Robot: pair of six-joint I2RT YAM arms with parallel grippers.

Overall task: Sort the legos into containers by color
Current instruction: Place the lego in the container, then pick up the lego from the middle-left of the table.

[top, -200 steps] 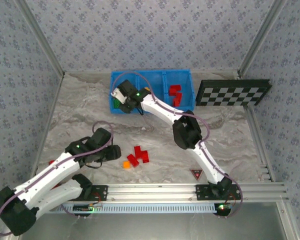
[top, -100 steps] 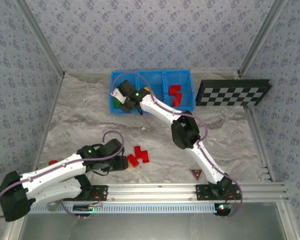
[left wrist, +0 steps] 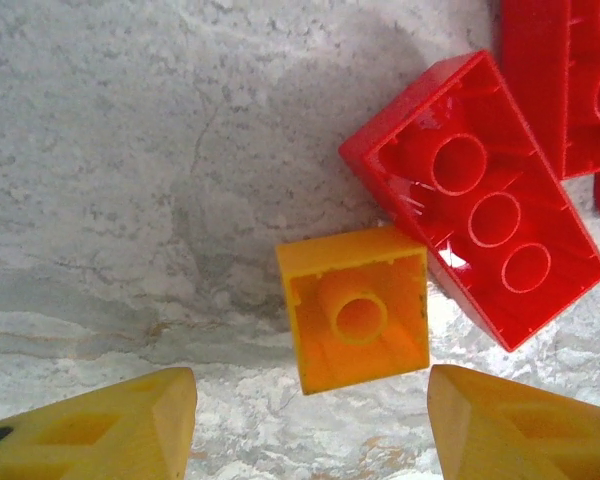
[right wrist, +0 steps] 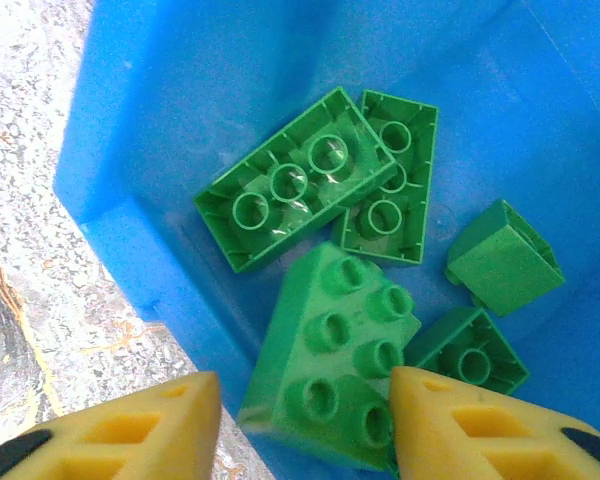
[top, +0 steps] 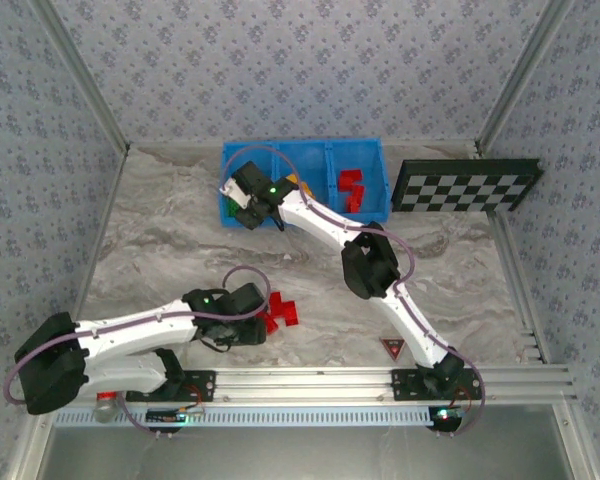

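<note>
An orange lego [left wrist: 358,318] lies studs-down on the marble table, just ahead of my left gripper [left wrist: 310,412], which is open and holds nothing. A red lego [left wrist: 475,195] touches the orange one's right corner, and another red lego [left wrist: 565,80] lies beyond it. From above, my left gripper [top: 252,325] is beside the red legos [top: 282,310]. My right gripper [right wrist: 305,410] hangs open over the left container of the blue bin [right wrist: 130,130]. A green lego [right wrist: 335,355] lies tilted between its fingers, against the right one. Several more green legos [right wrist: 290,180] lie on the bin floor.
The blue bin [top: 302,148] stands at the back centre, with red legos [top: 351,188] in its right compartment. A black-and-white checkerboard [top: 467,185] lies to its right. A small red triangle marker [top: 392,347] sits near the front rail.
My left arm has swung right and forward until its gripper covers the orange lego. My right gripper's jaws have spread apart over the left compartment.
</note>
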